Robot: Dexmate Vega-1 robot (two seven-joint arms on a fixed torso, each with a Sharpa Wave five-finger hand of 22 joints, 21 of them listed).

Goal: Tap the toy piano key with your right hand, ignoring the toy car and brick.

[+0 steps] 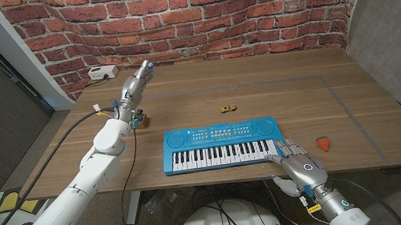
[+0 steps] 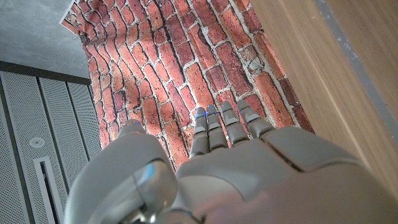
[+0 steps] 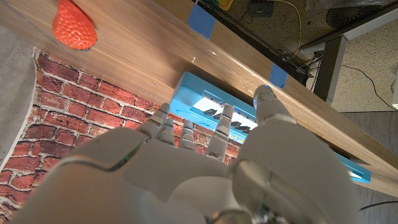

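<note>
A blue toy piano with black and white keys lies near the table's front edge. My right hand is at its right front corner, fingers apart and reaching over the last keys, holding nothing. In the right wrist view the fingertips hover just at the piano; I cannot tell whether they touch. A small yellow toy car sits behind the piano. A small brown brick lies beside my left forearm. My left hand is raised over the back left of the table, fingers straight and empty.
A red toy strawberry lies right of my right hand, also the strawberry in the right wrist view. A white box with a cable sits at the back left by the brick wall. Blue tape marks the table's edge.
</note>
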